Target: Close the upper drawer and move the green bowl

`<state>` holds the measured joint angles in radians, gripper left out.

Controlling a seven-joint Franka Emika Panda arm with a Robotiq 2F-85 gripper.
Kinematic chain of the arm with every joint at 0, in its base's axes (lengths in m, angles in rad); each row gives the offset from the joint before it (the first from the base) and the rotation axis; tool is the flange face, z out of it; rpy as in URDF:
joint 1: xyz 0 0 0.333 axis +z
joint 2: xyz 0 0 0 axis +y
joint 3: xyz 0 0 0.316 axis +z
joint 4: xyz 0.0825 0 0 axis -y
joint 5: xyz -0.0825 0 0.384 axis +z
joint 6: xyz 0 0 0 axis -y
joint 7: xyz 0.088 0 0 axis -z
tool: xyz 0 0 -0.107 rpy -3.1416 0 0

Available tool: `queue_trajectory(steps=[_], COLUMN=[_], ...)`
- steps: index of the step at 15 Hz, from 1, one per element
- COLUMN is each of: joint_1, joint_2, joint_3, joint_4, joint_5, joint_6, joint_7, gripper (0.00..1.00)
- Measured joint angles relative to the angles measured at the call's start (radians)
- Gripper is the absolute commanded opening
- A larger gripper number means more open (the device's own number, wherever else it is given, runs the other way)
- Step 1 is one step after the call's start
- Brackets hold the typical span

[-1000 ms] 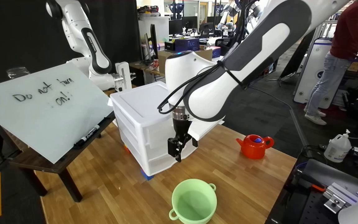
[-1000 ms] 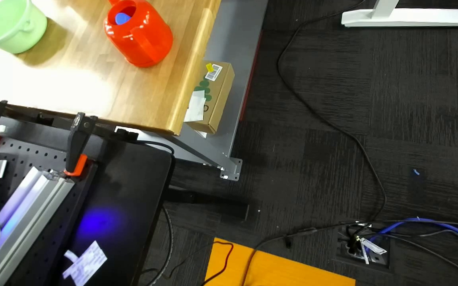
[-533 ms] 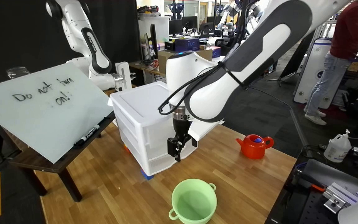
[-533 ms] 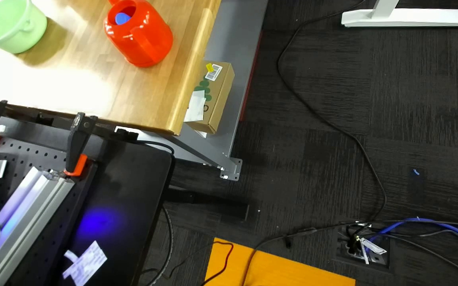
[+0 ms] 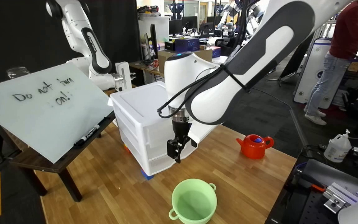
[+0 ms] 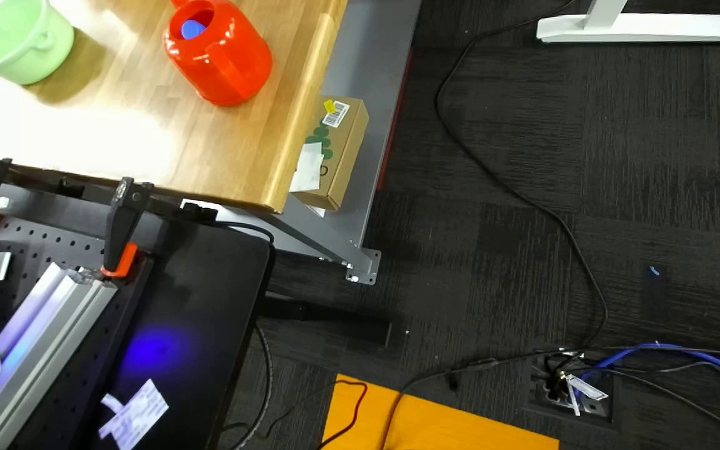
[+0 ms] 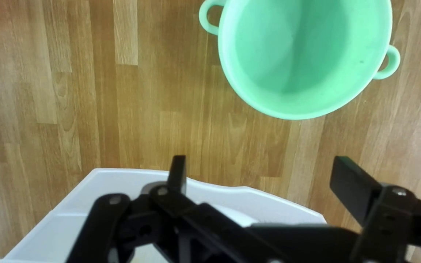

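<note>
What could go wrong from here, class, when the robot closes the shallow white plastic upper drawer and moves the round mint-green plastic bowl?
In an exterior view the open black two-fingered gripper overlaps the upper drawer; contact is unclear, but a push might snag or skew it.
The bowl has green loop handles jutting out; the gripper could catch one.
The round red teapot stands near the edge of the wooden table; a bump could drop it.
</note>
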<state>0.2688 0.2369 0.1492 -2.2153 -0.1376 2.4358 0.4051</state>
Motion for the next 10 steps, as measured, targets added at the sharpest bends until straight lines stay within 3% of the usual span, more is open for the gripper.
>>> queue_trajectory(steps=[10], joint_1=[0.031], joint_2=[-0.071], joint_3=[0.001], joint_4=[-0.104], joint_5=[-0.156], joint_6=[0.050], joint_7=[0.148], gripper=[1.00])
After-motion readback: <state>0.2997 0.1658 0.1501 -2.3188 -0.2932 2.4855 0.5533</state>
